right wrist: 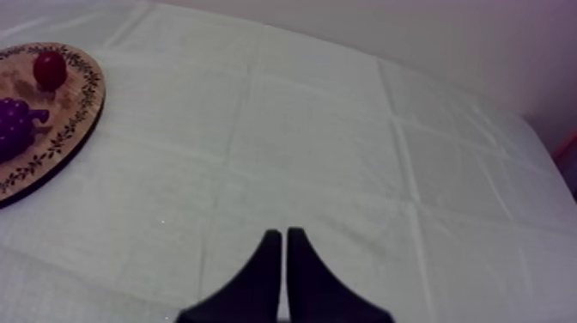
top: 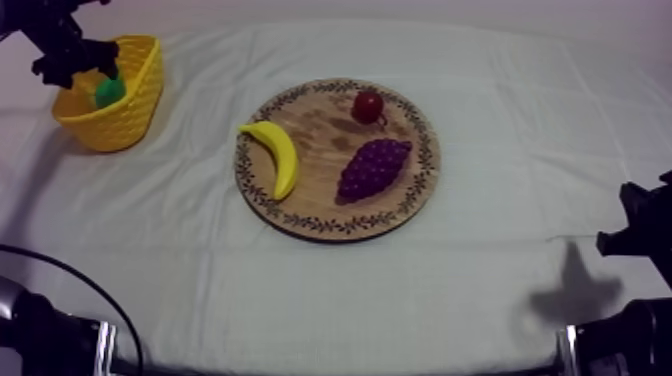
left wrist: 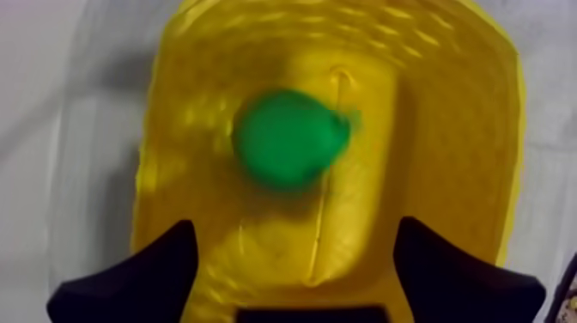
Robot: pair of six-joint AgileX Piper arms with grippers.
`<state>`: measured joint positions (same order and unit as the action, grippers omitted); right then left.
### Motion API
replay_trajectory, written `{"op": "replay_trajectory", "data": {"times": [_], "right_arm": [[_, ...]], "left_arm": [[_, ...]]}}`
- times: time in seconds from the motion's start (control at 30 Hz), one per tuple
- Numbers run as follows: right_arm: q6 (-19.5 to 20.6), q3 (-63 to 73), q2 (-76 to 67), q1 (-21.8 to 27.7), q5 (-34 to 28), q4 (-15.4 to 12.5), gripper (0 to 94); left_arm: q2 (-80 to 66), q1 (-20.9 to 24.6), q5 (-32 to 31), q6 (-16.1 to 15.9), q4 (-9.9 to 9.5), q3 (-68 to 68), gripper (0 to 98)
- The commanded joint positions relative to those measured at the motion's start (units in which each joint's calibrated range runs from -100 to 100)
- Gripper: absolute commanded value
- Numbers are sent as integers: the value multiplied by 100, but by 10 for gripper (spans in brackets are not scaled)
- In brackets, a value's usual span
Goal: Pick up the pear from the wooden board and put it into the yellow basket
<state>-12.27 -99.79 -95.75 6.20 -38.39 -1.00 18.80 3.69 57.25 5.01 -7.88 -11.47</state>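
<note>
Top view: my left claw (top: 88,62) hangs over the yellow basket (top: 130,125), with the pear (top: 109,92) inside it, off the wooden board (top: 300,215). Left wrist: fingers (left wrist: 137,275) apart, pear lying free below. Right wrist: my right claw (right wrist: 284,240) is pressed together above the desk (right wrist: 343,129). The drop looks done; next, lift straight clear.

so just one yellow woven basket (top: 125,120), one green toy pear (top: 108,93), one round wooden board with a patterned rim (top: 322,128), one yellow toy banana (top: 278,155), one purple bunch of grapes (top: 372,168), one small red fruit (top: 368,105)
</note>
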Motion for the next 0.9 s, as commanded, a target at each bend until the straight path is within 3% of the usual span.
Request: {"op": "replay_trajectory", "data": {"times": [0.0,0.37,0.87], "right_arm": [[-1,1,-1,0,0,0,3],[-1,1,-1,0,0,0,3],[2,1,-1,0,0,0,3]], "left_arm": [[-677,-14,-39,4,12,-417,837],[-3317,-287,-119,-303,98,-1652,612],[-6619,-339,-1187,-363,260,-3743,85]]}}
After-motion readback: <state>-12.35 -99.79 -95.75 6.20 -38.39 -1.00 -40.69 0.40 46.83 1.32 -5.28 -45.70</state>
